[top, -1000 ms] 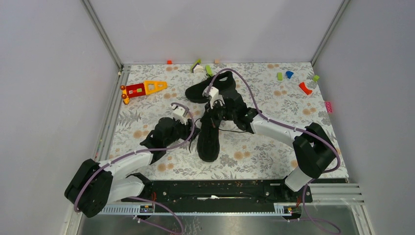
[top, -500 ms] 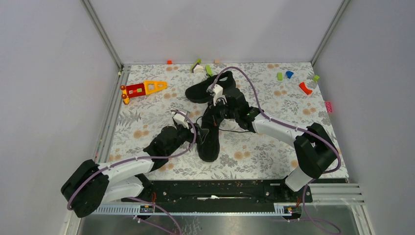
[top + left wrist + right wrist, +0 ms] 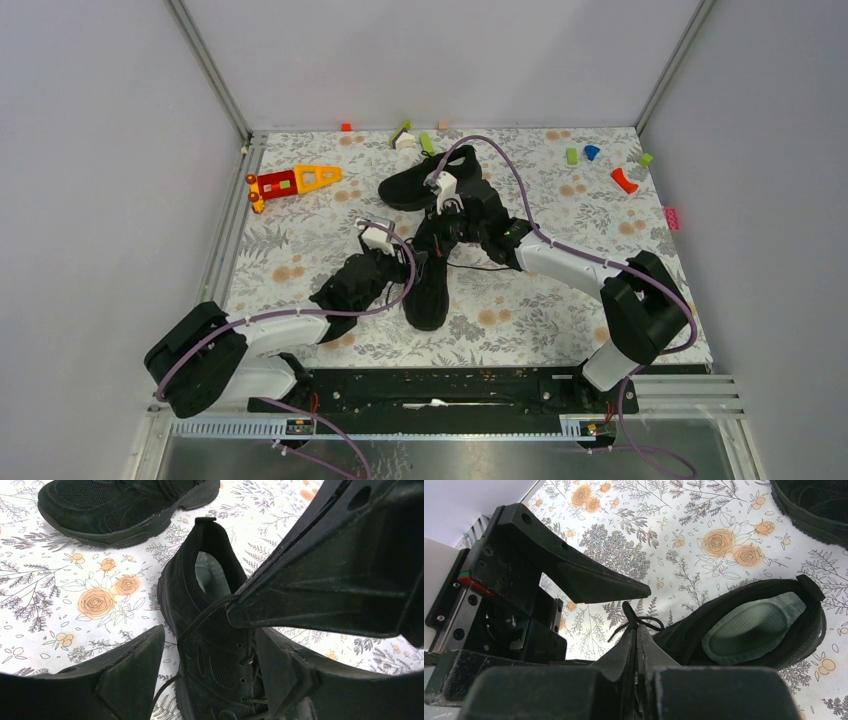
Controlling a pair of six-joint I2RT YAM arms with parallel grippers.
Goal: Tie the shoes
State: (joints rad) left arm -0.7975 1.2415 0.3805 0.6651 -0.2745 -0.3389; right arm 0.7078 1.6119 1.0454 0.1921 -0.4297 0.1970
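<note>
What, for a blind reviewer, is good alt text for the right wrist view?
The right gripper, jaws shut, pinches a thin black lace of a black low-top sneaker with a pale grey insole on a floral-printed table cover. The left gripper's black finger hovers just above the lace. A second black sneaker shows at top right.

centre shoe (image 3: 210, 650) and upper-left shoe (image 3: 115, 510): matt black, suede-like panels plus open mesh; lace (image 3: 215, 607): thin woven cord; insole (image 3: 749, 625): pale grey, fine-textured cloth; left tool (image 3: 207, 632), right tool (image 3: 634, 637): matt black plastic, scuffed, dusty; tabletop (image 3: 60, 580): smooth floral print, low sheen.
</note>
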